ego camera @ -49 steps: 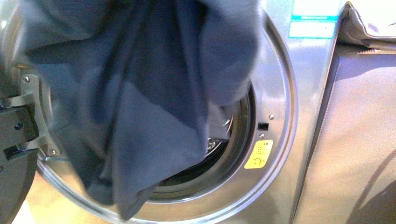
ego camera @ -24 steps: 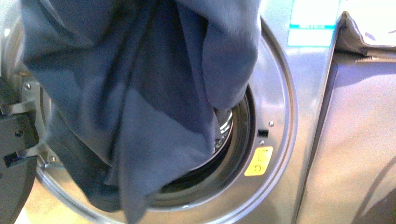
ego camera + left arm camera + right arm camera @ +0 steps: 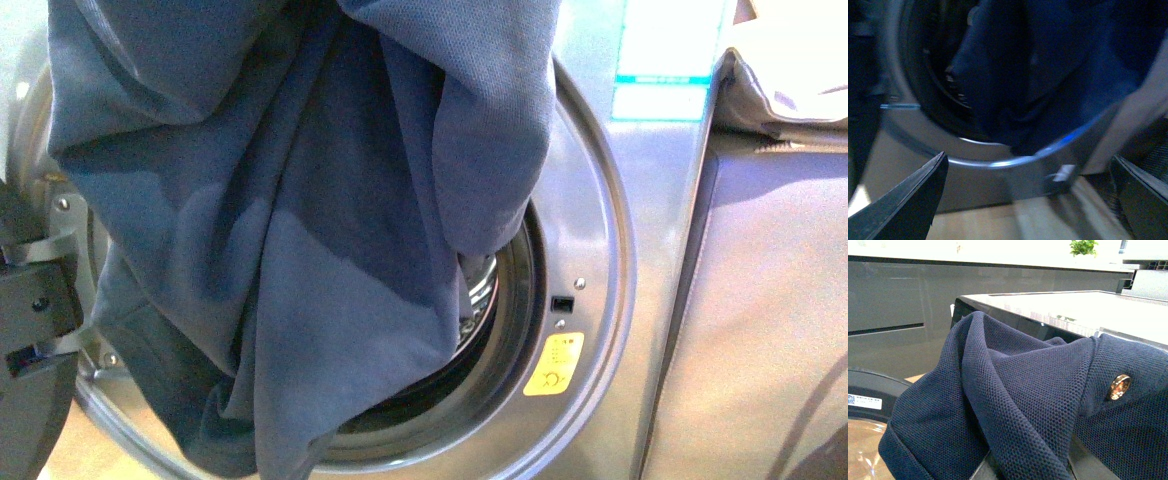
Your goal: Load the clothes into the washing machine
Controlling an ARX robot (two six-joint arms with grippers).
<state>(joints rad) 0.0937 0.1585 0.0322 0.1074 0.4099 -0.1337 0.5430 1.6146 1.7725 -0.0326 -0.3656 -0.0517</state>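
- One navy garment (image 3: 300, 230) hangs in front of the washing machine (image 3: 600, 300) and fills the upper left and centre of the front view. Its lower end droops past the bottom rim of the round opening.
- Only a sliver of the drum (image 3: 482, 285) shows, right of the cloth. Whether any fabric is already inside is hidden.
- The step in hand, as I judge it, is bringing the garment to the opening. The next move calls for pushing the bunched upper part forward and down into the drum, so that the hanging tail follows and does not catch on the rim or the door (image 3: 30, 340) at the left edge.
- The left hand (image 3: 1028, 167) is spread wide before the machine's front, with nothing between its fingers (image 3: 913, 200). That view is blurred.
- The right hand is buried under cloth in its own wrist view, where a gold button (image 3: 1119, 386) shows. I cannot tell whether it is pinching the fabric.
- What holds the garment up is cut off above the front view.
- Further out are a yellow sticker (image 3: 555, 365) at lower right and a label (image 3: 665, 60) cut by the top edge. A pale folded fabric (image 3: 790, 70) lies on a cabinet (image 3: 770, 300) at the right.
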